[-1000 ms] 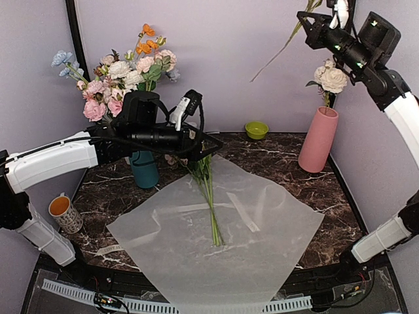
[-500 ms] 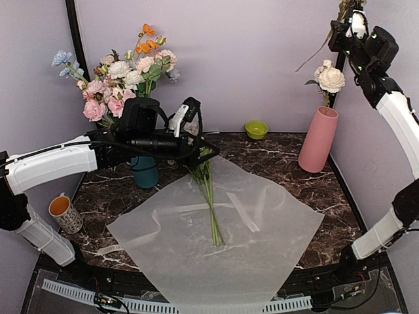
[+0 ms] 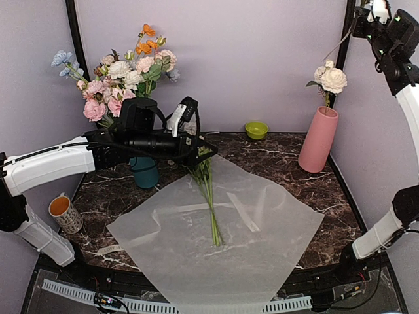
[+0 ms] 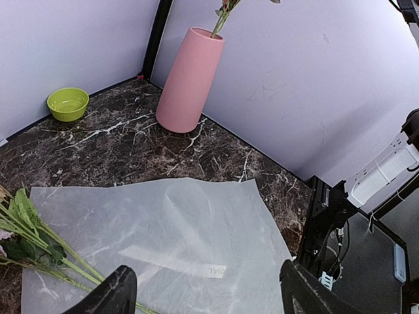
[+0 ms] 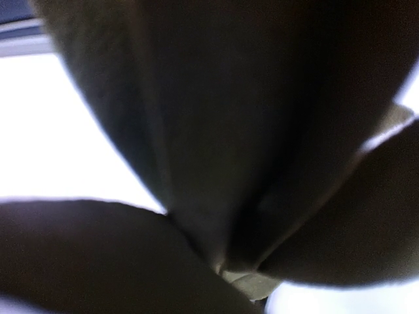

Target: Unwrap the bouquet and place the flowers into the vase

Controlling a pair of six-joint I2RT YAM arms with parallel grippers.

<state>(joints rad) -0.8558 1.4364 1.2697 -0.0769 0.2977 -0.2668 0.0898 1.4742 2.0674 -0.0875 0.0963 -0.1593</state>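
Two arms are busy at opposite ends of this job. The left gripper (image 3: 200,152) is held well above the cream translucent sheet of wrapping paper (image 3: 262,235). The sheet lies spread flat on the dark marble-patterned table (image 3: 288,163), so we take the unwrapping as done. The jaws stand wide apart with nothing between them; in the left wrist view one fingertip sits over the green stems and the other near the paper's edge.

The loose bunch of white, cream and pink artificial flowers on thin green stems (image 3: 211,209) lies on that sheet. Its stems point toward the near edge and its heads are hidden behind the left gripper. We judge the jaws are spread there to take the bunch up near the blooms, where the stems run closest together.

The right gripper (image 3: 364,13) is raised to the top right corner, above and a little right of the tall salmon-pink matte vase (image 3: 319,140). It is clamped shut, and a single thin stem (image 3: 337,47) slants down from it toward the vase. The right wrist view shows only dark blurred leaf shapes, so we cannot see the fingers there. The height likely lets the long stem clear the rim.

The vase stands at the far right of the table and already holds a white bloom (image 3: 334,80). The teal-blue vase of mixed flowers (image 3: 145,171) stands behind the left arm.
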